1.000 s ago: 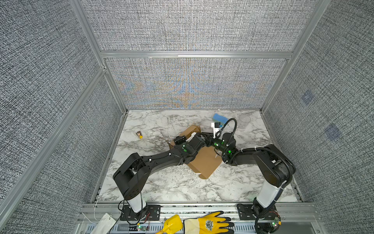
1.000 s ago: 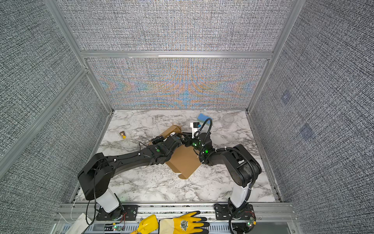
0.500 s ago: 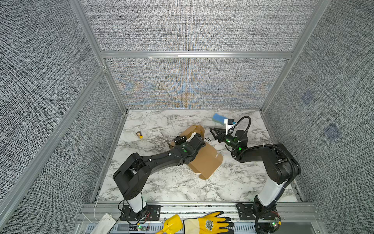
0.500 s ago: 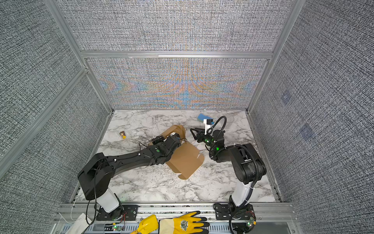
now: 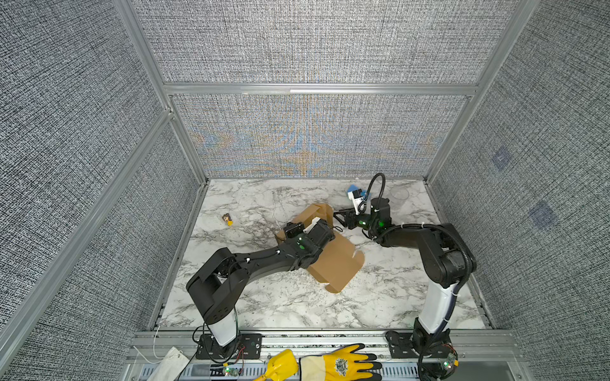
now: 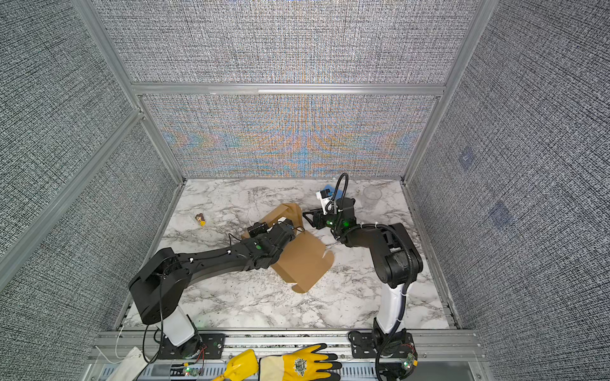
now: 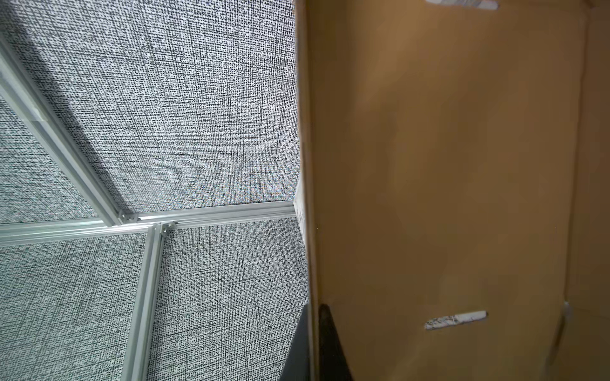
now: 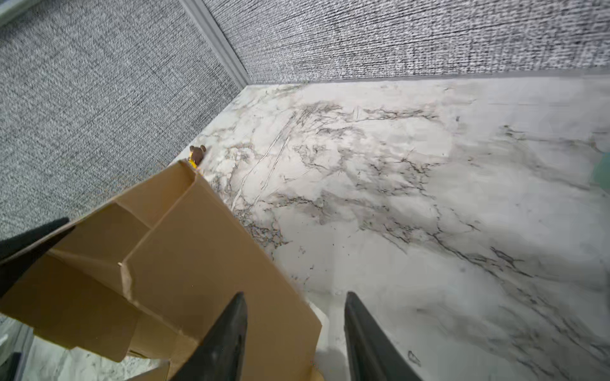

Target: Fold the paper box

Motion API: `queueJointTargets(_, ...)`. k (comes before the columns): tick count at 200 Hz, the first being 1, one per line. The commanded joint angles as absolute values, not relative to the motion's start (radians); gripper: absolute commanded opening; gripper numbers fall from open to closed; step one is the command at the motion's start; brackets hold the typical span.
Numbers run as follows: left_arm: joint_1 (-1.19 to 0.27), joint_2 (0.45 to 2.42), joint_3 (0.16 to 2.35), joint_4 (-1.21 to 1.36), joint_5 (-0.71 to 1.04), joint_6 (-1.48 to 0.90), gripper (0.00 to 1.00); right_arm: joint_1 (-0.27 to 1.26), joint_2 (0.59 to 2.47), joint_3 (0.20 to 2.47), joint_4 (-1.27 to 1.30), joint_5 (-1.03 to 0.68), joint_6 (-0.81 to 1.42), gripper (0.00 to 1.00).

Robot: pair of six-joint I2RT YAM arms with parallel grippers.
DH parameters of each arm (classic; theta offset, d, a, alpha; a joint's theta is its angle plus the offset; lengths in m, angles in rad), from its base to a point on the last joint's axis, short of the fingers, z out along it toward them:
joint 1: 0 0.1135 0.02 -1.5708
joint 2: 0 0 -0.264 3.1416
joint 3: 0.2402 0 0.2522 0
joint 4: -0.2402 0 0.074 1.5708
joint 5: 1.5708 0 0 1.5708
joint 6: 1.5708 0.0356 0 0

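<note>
Sitting in the middle of the desk, the paper box is only partly folded: one far side is standing up, but the big flap is lying flat. The left jaws are squeezing a box wall, while the right jaws are hanging apart and empty beside it. The left arm is hiding the box's middle, so other sides are unclear.

Table: white marble, grey veins.
Figurine: small, brown and yellow, lying near the left wall (figurine also shows in the right wrist view).
Sponge: blue, far right of the table, partly hidden.
Cup: clear, far right corner, apart from the sponge.
Glove: yellow, on the front rail, off the table.
Walls: grey woven panels in an aluminium frame.
</note>
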State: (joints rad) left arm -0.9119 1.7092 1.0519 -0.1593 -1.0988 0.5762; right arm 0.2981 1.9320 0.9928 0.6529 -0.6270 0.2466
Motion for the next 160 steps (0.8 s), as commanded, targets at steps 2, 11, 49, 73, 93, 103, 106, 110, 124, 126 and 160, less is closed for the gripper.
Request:
queueJointTargets(2,-0.914,1.719,1.044,-0.122,-1.117,0.624,0.0,0.319,1.941,1.017,0.552,-0.659,0.122,0.49)
queueJointTargets(11,-0.915,1.721,1.04,-0.108,-1.124,0.637,0.0,0.325,1.945,1.021,0.551,-0.677,0.109,0.49)
queueJointTargets(49,-0.919,1.72,1.038,-0.086,-1.131,0.66,0.0,0.356,1.947,1.02,0.551,-0.698,0.044,0.49)
queueJointTargets(73,-0.921,1.712,1.034,-0.083,-1.126,0.662,0.0,0.366,1.949,1.022,0.558,-0.713,0.037,0.49)
queueJointTargets(93,-0.92,1.711,1.034,-0.083,-1.124,0.663,0.0,0.378,1.954,1.038,0.541,-0.713,0.026,0.49)
queueJointTargets(103,-0.922,1.708,1.034,-0.082,-1.121,0.661,0.0,0.382,1.957,1.045,0.537,-0.713,0.025,0.49)
queueJointTargets(106,-0.922,1.708,1.034,-0.084,-1.12,0.661,0.0,0.383,1.956,1.045,0.537,-0.714,0.025,0.49)
queueJointTargets(110,-0.922,1.706,1.033,-0.083,-1.119,0.659,0.0,0.385,1.958,1.047,0.536,-0.714,0.025,0.49)
queueJointTargets(124,-0.922,1.701,1.032,-0.085,-1.117,0.658,0.0,0.392,1.96,1.054,0.532,-0.712,0.021,0.49)
queueJointTargets(126,-0.923,1.7,1.032,-0.085,-1.116,0.658,0.0,0.393,1.96,1.056,0.532,-0.712,0.02,0.49)
queueJointTargets(160,-0.925,1.683,1.034,-0.094,-1.101,0.649,0.0,0.407,1.976,1.096,0.51,-0.707,0.015,0.49)
